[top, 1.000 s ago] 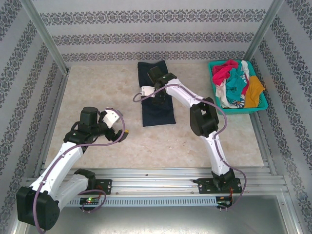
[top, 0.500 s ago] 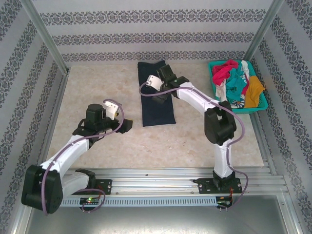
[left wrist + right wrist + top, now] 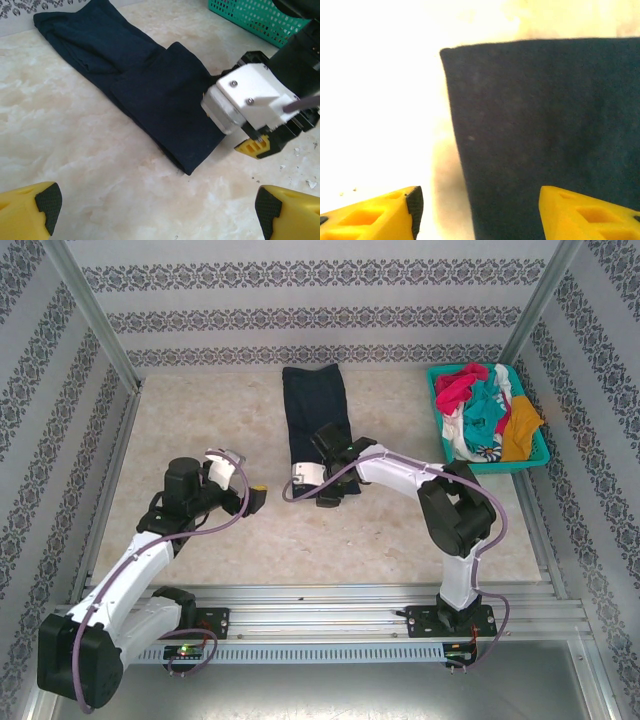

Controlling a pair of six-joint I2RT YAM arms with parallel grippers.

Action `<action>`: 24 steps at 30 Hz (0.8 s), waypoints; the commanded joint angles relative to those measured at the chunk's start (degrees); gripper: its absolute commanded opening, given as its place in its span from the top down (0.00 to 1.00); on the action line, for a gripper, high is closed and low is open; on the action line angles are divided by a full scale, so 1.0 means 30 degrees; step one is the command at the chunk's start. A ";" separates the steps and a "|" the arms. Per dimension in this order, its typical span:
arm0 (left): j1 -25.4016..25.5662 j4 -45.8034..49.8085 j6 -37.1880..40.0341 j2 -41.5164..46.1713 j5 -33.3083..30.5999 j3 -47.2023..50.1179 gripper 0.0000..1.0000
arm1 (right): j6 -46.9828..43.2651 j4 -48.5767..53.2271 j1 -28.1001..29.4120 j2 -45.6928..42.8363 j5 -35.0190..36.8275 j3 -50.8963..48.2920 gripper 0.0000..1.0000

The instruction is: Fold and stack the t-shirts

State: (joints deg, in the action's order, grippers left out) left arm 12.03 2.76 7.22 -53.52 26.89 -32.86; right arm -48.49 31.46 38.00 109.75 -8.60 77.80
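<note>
The navy t-shirt (image 3: pixel 312 415) lies folded into a long strip at the back middle of the table. It appears in the left wrist view as a dark band (image 3: pixel 150 85). My right gripper (image 3: pixel 325 495) hovers low over the shirt's near end. Its yellow fingers (image 3: pixel 385 215) stand apart and open, astride the cloth's left edge (image 3: pixel 530 130), pinching nothing. To the left of the shirt, my left gripper (image 3: pixel 256 500) is wide open over bare table, its fingertips (image 3: pixel 30 210) empty. Red-pink (image 3: pixel 455 390), teal (image 3: pixel 487 405), white and mustard (image 3: pixel 522 430) shirts lie heaped in the basket.
The teal lattice basket (image 3: pixel 540 455) sits at the back right corner, its mesh wall (image 3: pixel 255 17) visible in the left wrist view. Patterned walls and metal posts enclose the table. The right wrist's white housing (image 3: pixel 250 97) sits close beside the shirt's near corner.
The right arm has drawn back from the shirt's far half to its near end. The left gripper has shifted slightly and stays open.
</note>
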 commanded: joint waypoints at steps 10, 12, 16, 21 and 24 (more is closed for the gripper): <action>0.0062 0.1536 0.0038 0.1042 0.0236 -0.0033 0.00 | -0.1413 0.1194 -0.0111 0.2194 0.0998 0.1567 0.41; 0.0065 0.1565 0.0111 0.1225 0.0264 0.0071 0.00 | -0.1535 0.1387 -0.0094 0.2684 0.1532 0.1827 0.42; 0.0077 0.1482 0.0000 0.1372 0.0150 0.0122 0.00 | -0.1641 0.1302 -0.0040 0.3309 0.2477 0.1864 0.48; 0.0073 0.0636 -0.0952 0.1154 0.0270 0.0319 0.00 | -0.1358 0.1339 -0.0044 0.3394 0.2566 0.1694 0.90; 0.0063 -0.0357 -0.2337 0.0073 0.0399 0.0254 0.00 | -0.0984 0.1830 0.0129 0.2815 0.2244 0.1567 1.00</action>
State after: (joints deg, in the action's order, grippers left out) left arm 12.03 5.30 4.86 -51.20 27.07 -32.64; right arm -52.47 33.63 38.11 117.97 -2.55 83.13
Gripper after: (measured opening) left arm 0.998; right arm 0.043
